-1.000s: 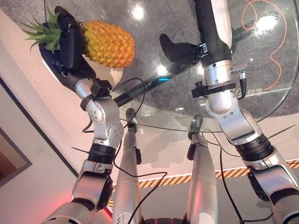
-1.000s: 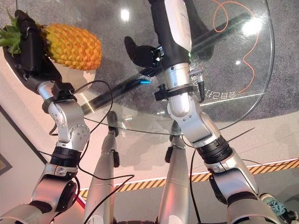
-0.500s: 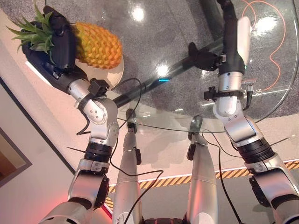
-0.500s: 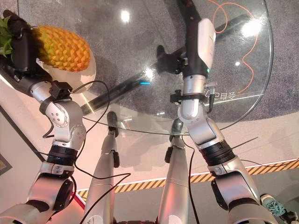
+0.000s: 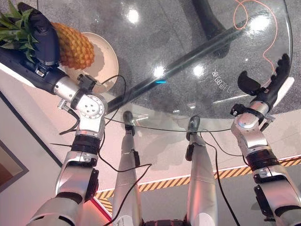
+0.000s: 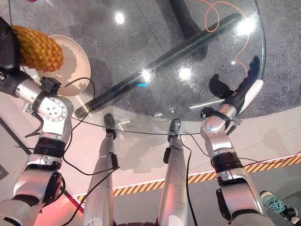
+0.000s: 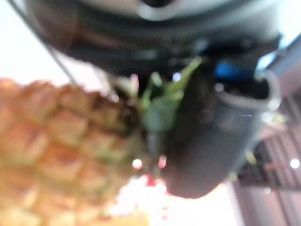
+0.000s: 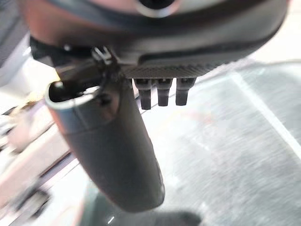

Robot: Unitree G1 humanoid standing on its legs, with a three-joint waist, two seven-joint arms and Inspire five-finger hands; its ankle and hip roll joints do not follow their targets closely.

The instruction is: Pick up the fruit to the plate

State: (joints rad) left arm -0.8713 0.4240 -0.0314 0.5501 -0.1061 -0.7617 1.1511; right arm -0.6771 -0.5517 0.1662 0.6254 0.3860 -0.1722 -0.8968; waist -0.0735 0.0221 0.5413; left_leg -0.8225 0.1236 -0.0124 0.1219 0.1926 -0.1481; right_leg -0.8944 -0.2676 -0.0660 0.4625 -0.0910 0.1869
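A yellow-orange pineapple (image 5: 73, 44) with green leaves is held on its side over the left part of a cream plate (image 5: 107, 60) at the far left of the round glass table (image 5: 178, 28). My left hand (image 5: 43, 34) is shut on the pineapple at its leafy end. Its wrist view shows the thumb (image 7: 207, 136) against the crown beside the fruit (image 7: 56, 150). I cannot tell whether the fruit rests on the plate. My right hand (image 5: 269, 85) hangs over the table's right edge, open and holding nothing, its fingers straight (image 8: 160, 92).
Under the glass a dark bar (image 5: 197, 52) of the table's base runs diagonally. An orange cable (image 5: 251, 23) loops on the glass at the far right. The table's near rim (image 6: 141, 132) curves just ahead of me.
My left hand has carried the pineapple leftward, so more of the plate shows beside it. My right arm has drawn back from the table's middle to its right edge.
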